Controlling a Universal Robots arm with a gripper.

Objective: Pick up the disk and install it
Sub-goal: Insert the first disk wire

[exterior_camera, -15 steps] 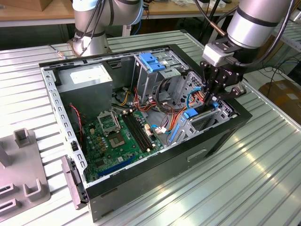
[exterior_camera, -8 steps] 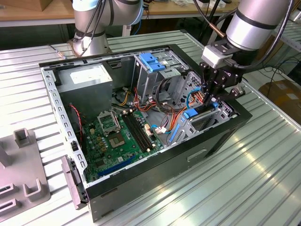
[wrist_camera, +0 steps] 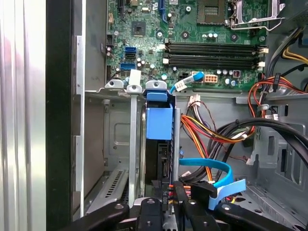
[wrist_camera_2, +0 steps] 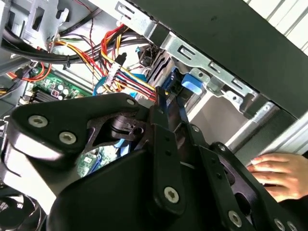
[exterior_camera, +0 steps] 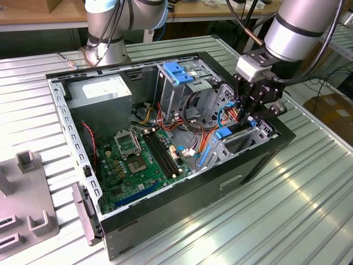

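Inside case (exterior_camera: 182, 199) — disk (wrist_camera: 159, 122) seated edgewise, gripper (wrist_camera: 166, 192) just beside.

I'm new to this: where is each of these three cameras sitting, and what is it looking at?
Exterior view: off the arm, above the table, looking down into the open black computer case; the grey arm and gripper reach in.
First wrist view: on the arm, looking into the drive bay at the disk's blue plastic carrier tab.
Second wrist view: on the arm, past black gripper linkage; a person's hand rests nearby.
Both wrist views share the blue tab.

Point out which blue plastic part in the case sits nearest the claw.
The blue tab on the disk carrier, directly beneath the claw. The other, the blue handle, tops the drive cage farther back.
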